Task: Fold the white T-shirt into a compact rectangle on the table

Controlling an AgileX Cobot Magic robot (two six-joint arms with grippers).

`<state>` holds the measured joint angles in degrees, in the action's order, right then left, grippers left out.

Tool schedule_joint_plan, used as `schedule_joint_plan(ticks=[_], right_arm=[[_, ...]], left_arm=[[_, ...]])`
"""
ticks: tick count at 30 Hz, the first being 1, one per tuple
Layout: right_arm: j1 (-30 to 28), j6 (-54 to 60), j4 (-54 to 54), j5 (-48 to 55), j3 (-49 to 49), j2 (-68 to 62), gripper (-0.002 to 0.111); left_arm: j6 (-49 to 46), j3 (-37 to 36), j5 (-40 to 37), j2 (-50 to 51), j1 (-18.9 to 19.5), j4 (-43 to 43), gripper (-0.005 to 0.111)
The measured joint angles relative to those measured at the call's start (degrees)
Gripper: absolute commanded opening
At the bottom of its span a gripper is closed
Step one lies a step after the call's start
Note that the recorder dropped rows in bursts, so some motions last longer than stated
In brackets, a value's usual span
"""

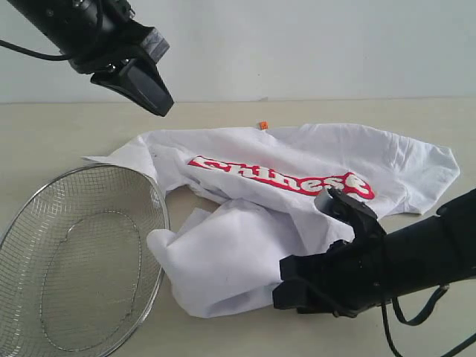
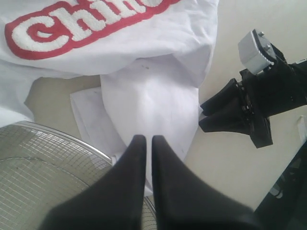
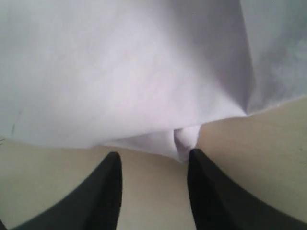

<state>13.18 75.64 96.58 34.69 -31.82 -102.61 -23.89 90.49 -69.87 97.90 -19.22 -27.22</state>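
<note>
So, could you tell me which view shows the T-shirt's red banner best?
The exterior view: almost the whole red banner shows. The left wrist view cuts it off; the right wrist view shows only white cloth.

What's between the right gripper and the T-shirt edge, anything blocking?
Nothing visible. The right gripper, jaws open, faces the white T-shirt edge across bare table. The wire basket sits by the shirt's other side, out of this path.

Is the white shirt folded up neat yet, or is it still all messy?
Still messy. The shirt lies crumpled on the table, red lettering showing, its lower part flopped over in a loose lump.
</note>
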Motion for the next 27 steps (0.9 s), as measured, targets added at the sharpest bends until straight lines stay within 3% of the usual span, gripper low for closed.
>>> schedule_joint_plan(ticks=[11, 16, 22, 27], right_arm=[[0.57, 0.66, 1.70, -2.87, 0.00, 0.00, 0.037], [0.57, 0.74, 2.61, -2.53, 0.00, 0.00, 0.057], [0.57, 0.77, 3.39, -1.65, 0.00, 0.00, 0.045], [0.57, 1.59, 3.48, -2.33, 0.00, 0.00, 0.045]], left_arm=[[0.00, 0.00, 0.00, 0.00, 0.00, 0.00, 0.005], [0.00, 0.00, 0.00, 0.00, 0.00, 0.00, 0.005], [0.00, 0.00, 0.00, 0.00, 0.00, 0.00, 0.005], [0.00, 0.00, 0.00, 0.00, 0.00, 0.00, 0.005]])
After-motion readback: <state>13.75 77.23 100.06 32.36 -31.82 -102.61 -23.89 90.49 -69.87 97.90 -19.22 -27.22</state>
